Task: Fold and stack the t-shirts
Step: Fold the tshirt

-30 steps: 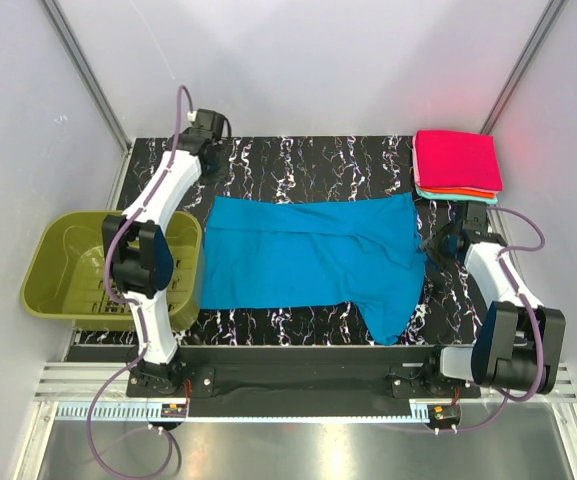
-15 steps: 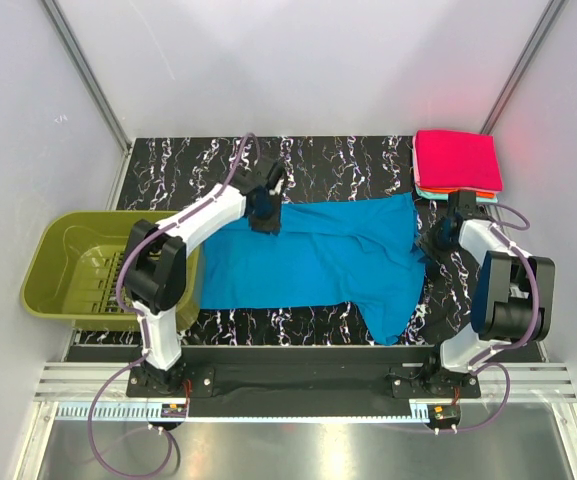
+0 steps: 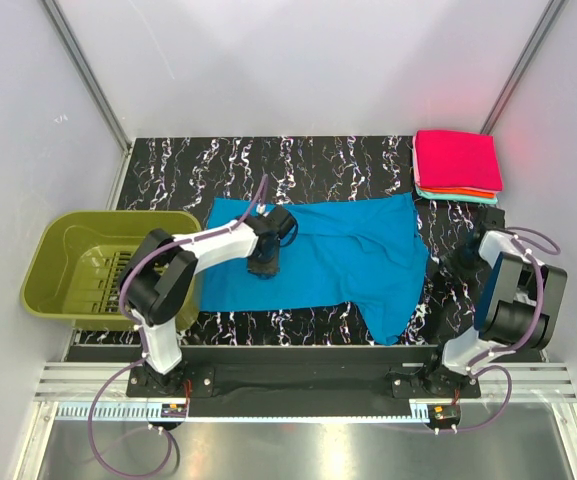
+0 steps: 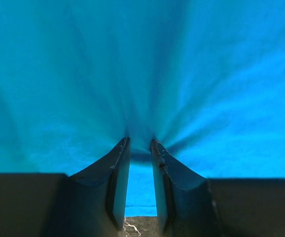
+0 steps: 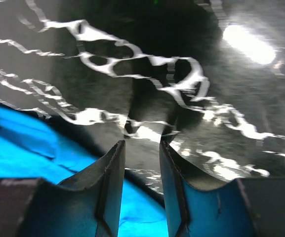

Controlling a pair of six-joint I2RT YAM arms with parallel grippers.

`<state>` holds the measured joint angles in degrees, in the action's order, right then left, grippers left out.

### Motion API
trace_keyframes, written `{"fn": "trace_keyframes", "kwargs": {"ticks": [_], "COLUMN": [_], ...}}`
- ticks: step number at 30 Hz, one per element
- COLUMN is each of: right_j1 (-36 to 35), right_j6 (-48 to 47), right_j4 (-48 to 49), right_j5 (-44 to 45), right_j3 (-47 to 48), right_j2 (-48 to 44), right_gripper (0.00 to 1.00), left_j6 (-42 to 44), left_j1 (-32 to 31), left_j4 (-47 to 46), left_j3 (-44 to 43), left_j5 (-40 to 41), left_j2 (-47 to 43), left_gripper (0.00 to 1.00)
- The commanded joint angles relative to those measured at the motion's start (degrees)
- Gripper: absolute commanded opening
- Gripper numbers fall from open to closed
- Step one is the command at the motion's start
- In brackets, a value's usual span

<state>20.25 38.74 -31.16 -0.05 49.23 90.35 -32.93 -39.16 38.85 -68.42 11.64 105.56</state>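
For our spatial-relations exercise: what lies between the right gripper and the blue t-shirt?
Nothing but a narrow strip of bare black marbled table separates the right gripper from the blue t-shirt. Both the top external and right wrist views show it.

Black surface (image 3: 348, 160) with white marble veining; bright glare spot (image 5: 246, 44) on it in the right wrist view. Pale grey-white walls (image 3: 298, 60) on three sides, aluminium corner posts (image 3: 86, 80). Reddish glow (image 3: 516, 140) low on the right-hand wall. Slotted metal rail (image 3: 298, 412) along the near edge, brushed steel sheet (image 3: 298, 450) below it.

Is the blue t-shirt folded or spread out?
Spread out. The blue t-shirt lies wide across the table, sleeve sticking out, unlike the folded stack at the corner.
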Motion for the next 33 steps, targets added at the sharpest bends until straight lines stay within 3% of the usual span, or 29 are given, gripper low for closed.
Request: {"fn": "trace_keyframes", "kwargs": {"ticks": [1, 3, 4, 7, 15, 23, 25, 33], "right_j1": [0.9, 0.8, 0.8, -0.8, -9.4, -9.4, -9.2, -1.2], "right_j6": [-2.4, -2.7, -2.5, 0.1, 7.6, 5.1, 3.0, -1.1], "right_j4": [-3.7, -3.6, -3.1, -0.6, 5.0, 7.3, 5.8, 2.0], "right_j5": [3.8, -1.8, -3.6, -9.2, -10.8, -5.6, -0.9, -0.3], "right_j3": [-1.5, -1.2, -1.1, -1.6, -2.6, -1.4, -1.0, -3.7], "right_j2": [-3.5, -5.9, -7.3, -13.6, -10.5, -1.0, 1.2, 2.0], "right_gripper": [0.40, 0.33, 0.21, 0.00, 0.00, 0.00, 0.00, 0.00], "left_j6": [-3.5, -4.2, -4.2, -3.8, -2.9, -3.6, -3.5, -4.0], "left_j1": [-1.6, -1.5, -1.5, -1.5, -1.5, -1.5, -1.5, -1.8], "left_j4": [-0.9, -0.9, -0.9, -0.8, -0.7, -0.9, -0.7, -0.8], "left_j3": [2.3, 2.6, 2.5, 0.8, -1.3, 0.4, 1.0, 3.3], "left_j5": [4.9, 5.4, 5.6, 5.5, 3.9, 3.9, 4.0, 5.3], "left_j2": [-3.7, -4.7, -5.0, -5.6, -5.0, -4.4, -4.6, -6.6], "left_gripper": [0.30, 0.31, 0.31, 0.32, 0.33, 0.33, 0.33, 0.34]}}
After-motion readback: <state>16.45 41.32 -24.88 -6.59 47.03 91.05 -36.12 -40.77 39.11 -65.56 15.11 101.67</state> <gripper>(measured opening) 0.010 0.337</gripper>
